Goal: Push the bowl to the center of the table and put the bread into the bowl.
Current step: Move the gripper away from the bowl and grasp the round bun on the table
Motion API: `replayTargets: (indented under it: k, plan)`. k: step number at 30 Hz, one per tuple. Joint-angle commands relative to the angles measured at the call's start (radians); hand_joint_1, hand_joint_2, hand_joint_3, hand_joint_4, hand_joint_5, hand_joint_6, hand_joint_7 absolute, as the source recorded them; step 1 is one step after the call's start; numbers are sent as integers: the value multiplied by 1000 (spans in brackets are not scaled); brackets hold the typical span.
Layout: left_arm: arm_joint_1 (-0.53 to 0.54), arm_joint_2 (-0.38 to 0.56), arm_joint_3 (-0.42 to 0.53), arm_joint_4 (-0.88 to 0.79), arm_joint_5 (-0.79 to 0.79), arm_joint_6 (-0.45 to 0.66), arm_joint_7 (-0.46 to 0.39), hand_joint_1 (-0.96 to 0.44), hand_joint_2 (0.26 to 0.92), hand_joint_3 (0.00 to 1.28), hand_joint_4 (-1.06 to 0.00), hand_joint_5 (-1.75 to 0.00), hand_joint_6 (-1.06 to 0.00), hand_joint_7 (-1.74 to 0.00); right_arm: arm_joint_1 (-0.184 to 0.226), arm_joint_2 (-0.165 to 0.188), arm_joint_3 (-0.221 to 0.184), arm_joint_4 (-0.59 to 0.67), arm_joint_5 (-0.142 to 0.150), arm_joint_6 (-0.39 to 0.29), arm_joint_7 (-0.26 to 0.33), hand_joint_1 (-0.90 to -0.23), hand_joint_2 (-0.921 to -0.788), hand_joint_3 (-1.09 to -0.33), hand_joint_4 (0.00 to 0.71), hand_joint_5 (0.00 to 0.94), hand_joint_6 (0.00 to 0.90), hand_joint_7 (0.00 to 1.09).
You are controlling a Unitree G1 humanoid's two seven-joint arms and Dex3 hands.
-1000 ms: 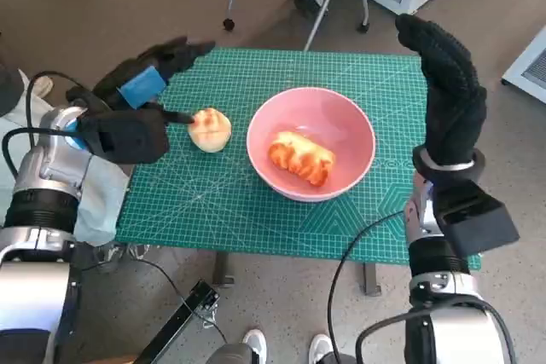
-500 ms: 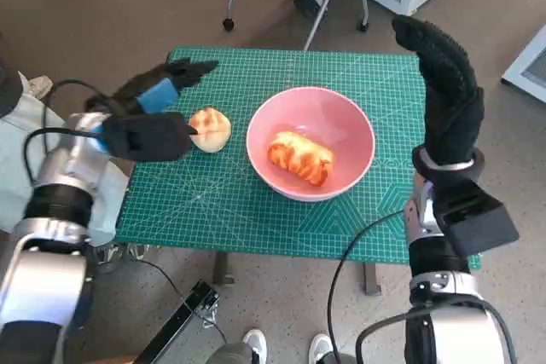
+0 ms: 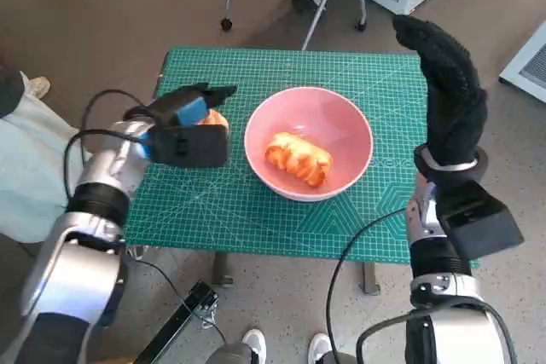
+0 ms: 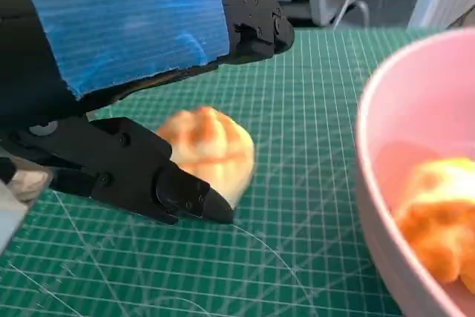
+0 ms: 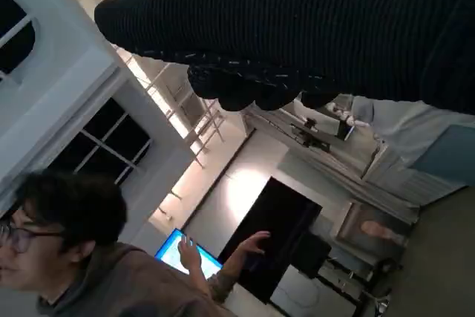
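The round bread roll [image 4: 208, 150] is found on the green cutting mat [image 3: 256, 210], just beside the pink bowl [image 3: 358, 138] on the side of the left arm, not yet inside it. No long axis is offered by the roll: it is domed, sat flat on its base with the scored top turned upward. It is bracketed by the left hand [image 3: 189, 117], whose black fingers [image 4: 148, 176] are spread with 1 part passing over the roll and another lying along its near flank; contact there looks likely, but it cannot be told whether a grip has been closed. This placement is judged to be a reach for a pinch, since the roll must be lifted over the rim.

1 elongated twisted pastry [image 3: 299, 158] is already lying in the bowl, its long axis set diagonally across the bottom. The bowl is seen near the middle of the table, so the push is judged done.

The right hand [image 3: 448, 83] is raised above the far right edge of the mat, fingers extended, nothing held, apparently kept clear. A person [image 5: 82, 257] is visible in the right wrist view.
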Motion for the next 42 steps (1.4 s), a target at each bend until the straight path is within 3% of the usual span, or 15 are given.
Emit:
replayTargets:
  k: [1, 9, 12, 13, 16, 22, 29, 30, 35, 42]
  plan:
    - [-21, -28, -23, 26, 22, 51, 10, -181, 823, 5, -225, -31, -310, -51, 44, -3, 6, -33, 13, 16, 9, -599, -921, -733, 347, 0, 41, 786]
    - [-20, -58, -71, 45, 64, 127, 25, -131, 871, 15, -343, -26, -463, -75, 73, -2, 17, -101, 33, 33, 18, -590, -921, -733, 347, 1, 43, 784]
    - [-21, -57, -91, 48, 86, 139, 47, -109, 898, 25, -559, -117, -616, -141, 81, -5, 18, -119, 45, 37, 25, -590, -921, -731, 347, 1, 43, 784]
    - [-22, -55, -94, 47, 88, 138, 53, -70, 906, 71, -574, -516, -581, -557, 82, -6, 18, -123, 48, 39, 28, -590, -921, -731, 347, 1, 42, 785]
    - [-27, -40, -94, 42, 88, 119, 84, -24, 916, 112, -602, -992, -560, -1031, 86, -8, 17, -134, 59, 48, 36, -590, -921, -729, 348, 1, 42, 787]
    - [-65, -10, -63, 16, 64, 77, 150, -3, 920, 98, -578, -1250, -661, -1119, 94, -11, 18, -148, 69, 54, 46, -580, -921, -723, 349, 1, 38, 791]
    - [-114, 25, -13, -51, 26, 6, 201, 0, 920, 94, -605, -1186, -651, -1205, 99, -10, 21, -164, 81, 65, 60, -581, -921, -722, 348, 1, 36, 799]
    - [-117, 32, -2, -69, 18, -12, 209, 0, 921, 143, -557, -1234, -590, -1272, 100, -9, 21, -166, 81, 66, 61, -581, -921, -722, 349, 1, 36, 802]
    - [-124, 72, 48, -197, -14, -102, 260, 1, 921, 79, -656, -1150, -632, -1211, 101, -7, 20, -169, 76, 65, 62, -579, -921, -721, 349, 1, 34, 808]
    - [-82, 95, 113, -399, -59, -145, 264, 2, 920, 38, -724, -1087, -661, -1176, 101, -10, 20, -166, 72, 59, 64, -573, -921, -721, 349, 1, 33, 812]
